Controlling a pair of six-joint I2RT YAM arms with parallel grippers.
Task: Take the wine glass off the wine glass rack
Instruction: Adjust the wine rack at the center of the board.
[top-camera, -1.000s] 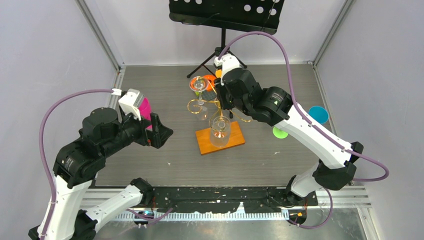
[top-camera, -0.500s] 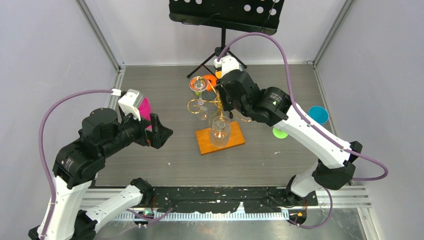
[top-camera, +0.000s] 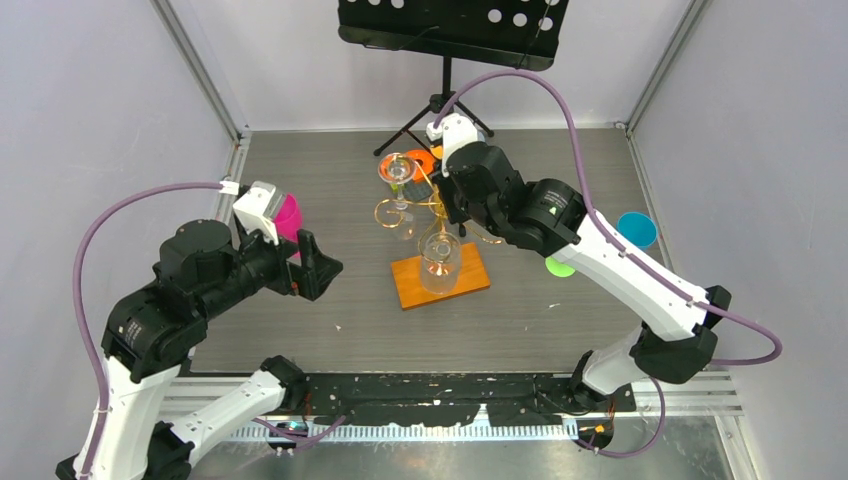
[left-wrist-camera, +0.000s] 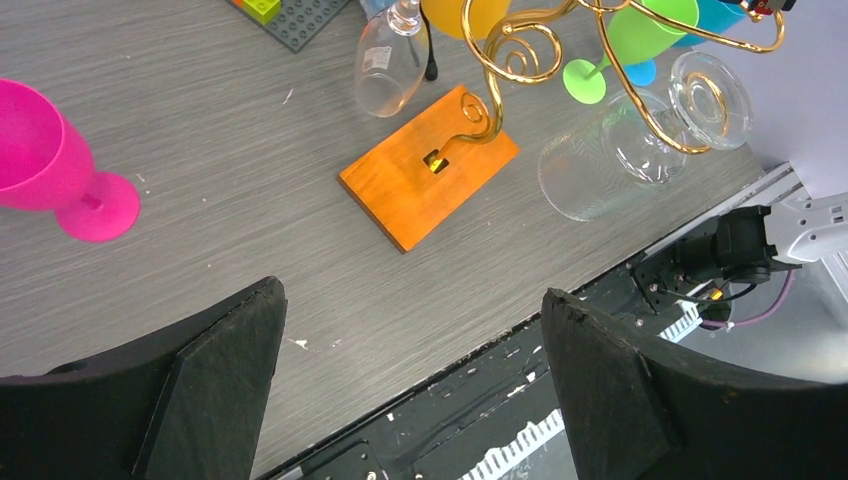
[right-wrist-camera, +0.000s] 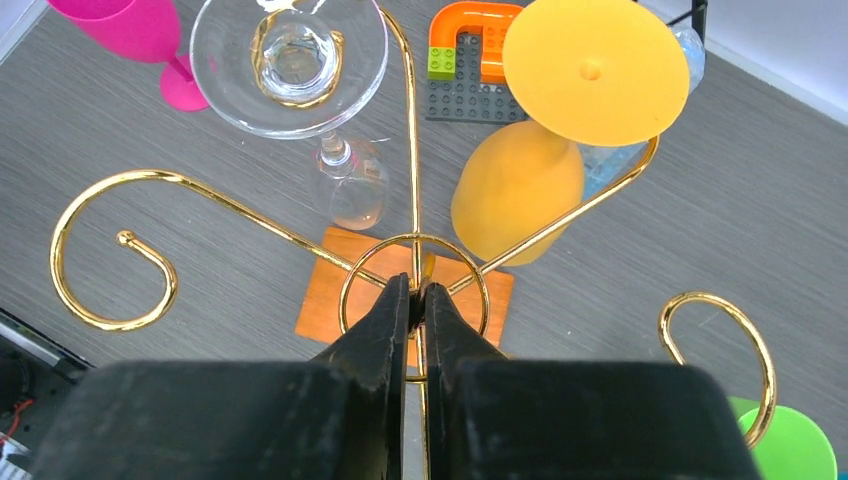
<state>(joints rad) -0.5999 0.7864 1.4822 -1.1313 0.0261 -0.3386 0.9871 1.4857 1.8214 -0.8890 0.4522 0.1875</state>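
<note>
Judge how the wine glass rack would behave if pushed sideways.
Probably tippy: the wine glass rack has a small flat base under wide wire arms carrying glasses. The thin wire likely flexes, so the clear wine glass could swing. The right tool, shut on its centre wire, probably steadies it.

Robot lab enclosure: plain white walls, aluminium corner posts, grey tabletop, black mounting plate.

Top cam: high, behind the near edge of the tabletop, looks down across all of it to the far edge. Left wrist: mid-range, oblique, from near the left edge toward the wine glass rack. Right wrist: close, straight down over the rack's top. All three share the rack.
</note>
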